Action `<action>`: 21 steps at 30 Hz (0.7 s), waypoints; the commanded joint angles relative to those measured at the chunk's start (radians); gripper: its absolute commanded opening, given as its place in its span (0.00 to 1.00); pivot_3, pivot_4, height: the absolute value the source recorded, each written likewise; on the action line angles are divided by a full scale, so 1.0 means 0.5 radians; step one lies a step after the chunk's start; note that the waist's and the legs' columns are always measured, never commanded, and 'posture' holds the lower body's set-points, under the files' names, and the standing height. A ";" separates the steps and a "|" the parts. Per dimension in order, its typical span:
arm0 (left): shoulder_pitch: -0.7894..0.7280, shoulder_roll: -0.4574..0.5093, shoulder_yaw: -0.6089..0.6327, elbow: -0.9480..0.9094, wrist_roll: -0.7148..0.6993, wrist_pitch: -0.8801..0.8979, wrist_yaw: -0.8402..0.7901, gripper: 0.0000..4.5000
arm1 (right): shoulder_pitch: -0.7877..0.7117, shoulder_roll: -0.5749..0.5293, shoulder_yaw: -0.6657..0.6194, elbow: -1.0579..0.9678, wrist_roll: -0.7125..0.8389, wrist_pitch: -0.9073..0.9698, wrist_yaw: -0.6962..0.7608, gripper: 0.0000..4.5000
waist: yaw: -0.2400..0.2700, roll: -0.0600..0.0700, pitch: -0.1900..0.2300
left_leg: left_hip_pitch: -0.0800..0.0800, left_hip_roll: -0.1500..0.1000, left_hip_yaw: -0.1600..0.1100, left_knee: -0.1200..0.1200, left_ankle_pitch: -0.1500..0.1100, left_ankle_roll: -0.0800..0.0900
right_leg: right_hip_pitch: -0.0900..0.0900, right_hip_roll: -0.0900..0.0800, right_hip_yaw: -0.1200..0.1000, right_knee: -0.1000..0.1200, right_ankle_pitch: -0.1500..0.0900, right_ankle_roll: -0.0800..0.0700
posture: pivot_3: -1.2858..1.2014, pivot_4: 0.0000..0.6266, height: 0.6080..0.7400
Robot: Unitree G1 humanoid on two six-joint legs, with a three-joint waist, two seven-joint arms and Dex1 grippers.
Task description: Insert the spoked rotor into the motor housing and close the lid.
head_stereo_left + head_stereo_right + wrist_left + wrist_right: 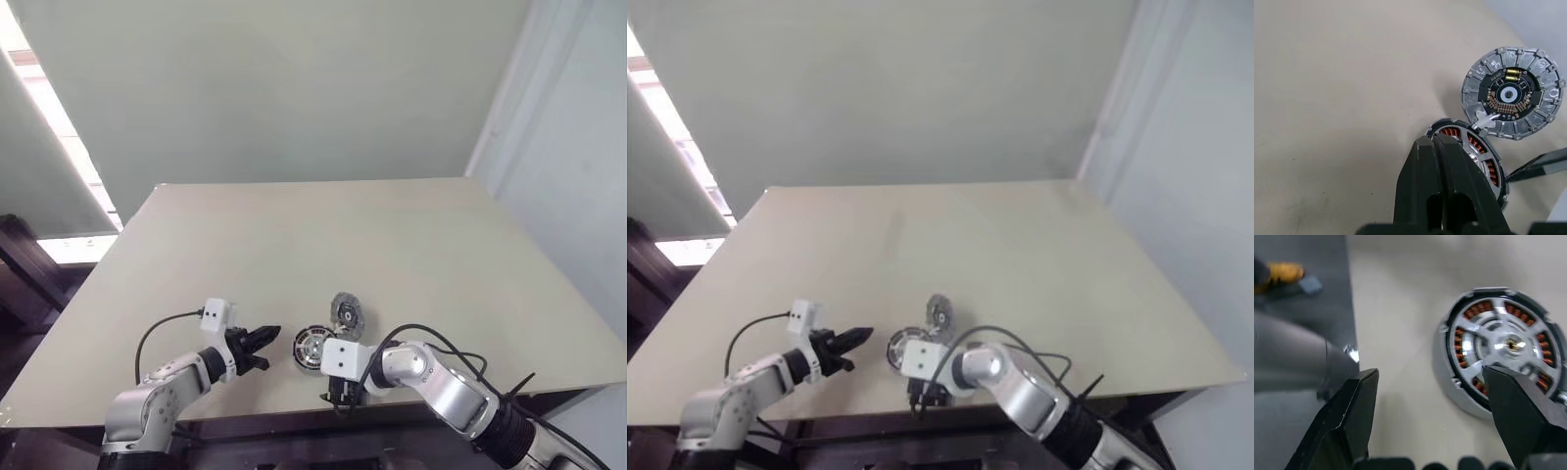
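Beige tabletop (pixel 323 235) carries the silver copper-wound motor housing (pixel 1501 347), spoked silver rotor (pixel 1498 343) already seated, just ahead of the empty, wide-spread right gripper (pixel 1432 421); the ribbed grey lid (pixel 1512 93) lies beyond, the pinched-shut, empty left gripper (pixel 1442 171) beside it.

Even soft daylight; right wrist view blurred.
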 commanded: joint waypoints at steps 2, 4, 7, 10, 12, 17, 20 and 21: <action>-0.009 0.028 0.006 -0.068 -0.004 0.004 -0.011 0.00 | -0.030 0.046 -0.009 0.095 -0.095 -0.152 -0.030 0.82 | 0.001 0.000 0.000 | 0.000 0.000 0.000 0.000 0.000 0.000 | 0.000 0.000 0.000 0.000 0.000 0.000 | 0.52 0.00 1.00; -0.002 0.031 0.008 -0.080 -0.006 0.009 -0.008 0.00 | -0.020 0.080 -0.032 0.157 -0.123 -0.184 -0.071 0.82 | 0.000 0.000 0.000 | 0.000 0.000 0.000 0.000 0.000 0.000 | 0.000 0.000 0.000 0.000 0.000 0.000 | 0.52 0.00 1.00; -0.003 0.029 0.006 -0.084 -0.004 0.010 -0.006 0.00 | -0.012 0.099 -0.044 0.214 -0.156 -0.232 -0.084 0.82 | 0.000 0.000 0.000 | 0.001 0.000 0.000 0.000 0.000 0.000 | 0.000 0.000 0.000 0.001 0.000 0.000 | 0.52 0.00 1.00; -0.001 0.019 -0.003 -0.089 -0.003 0.008 -0.005 0.00 | -0.010 0.108 -0.047 0.267 -0.192 -0.270 -0.093 0.82 | -0.001 0.000 0.000 | 0.003 0.000 0.000 0.000 0.000 0.000 | 0.002 0.000 0.000 0.001 0.000 0.000 | 0.52 0.00 1.00; -0.003 0.013 -0.010 -0.089 -0.001 0.006 -0.004 0.00 | -0.008 0.119 -0.054 0.295 -0.212 -0.276 -0.096 0.82 | -0.001 0.000 0.000 | 0.006 0.001 0.000 0.000 0.000 0.000 | 0.004 0.000 0.000 0.001 0.000 0.000 | 0.52 0.00 1.00; -0.010 0.010 -0.017 -0.075 0.006 -0.004 -0.010 0.00 | 0.000 0.149 -0.076 0.321 -0.234 -0.264 -0.090 0.69 | -0.006 0.000 0.000 | 0.009 0.002 0.001 0.000 0.000 0.000 | 0.005 0.001 0.000 0.002 0.000 0.000 | 0.52 0.00 1.00; -0.012 0.011 -0.021 -0.069 0.006 -0.012 -0.011 0.00 | 0.003 0.165 -0.093 0.328 -0.242 -0.267 -0.083 0.48 | -0.006 0.000 0.000 | 0.009 0.002 0.001 0.000 0.000 0.000 | 0.005 0.001 0.000 0.002 0.000 0.000 | 0.52 0.00 1.00; -0.013 0.011 -0.021 -0.067 0.006 -0.015 -0.011 0.00 | 0.004 0.169 -0.099 0.331 -0.245 -0.272 -0.082 0.40 | -0.006 0.000 0.000 | 0.009 0.001 0.001 -0.001 0.000 0.000 | 0.005 0.001 0.001 0.002 0.000 0.000 | 0.52 0.00 1.00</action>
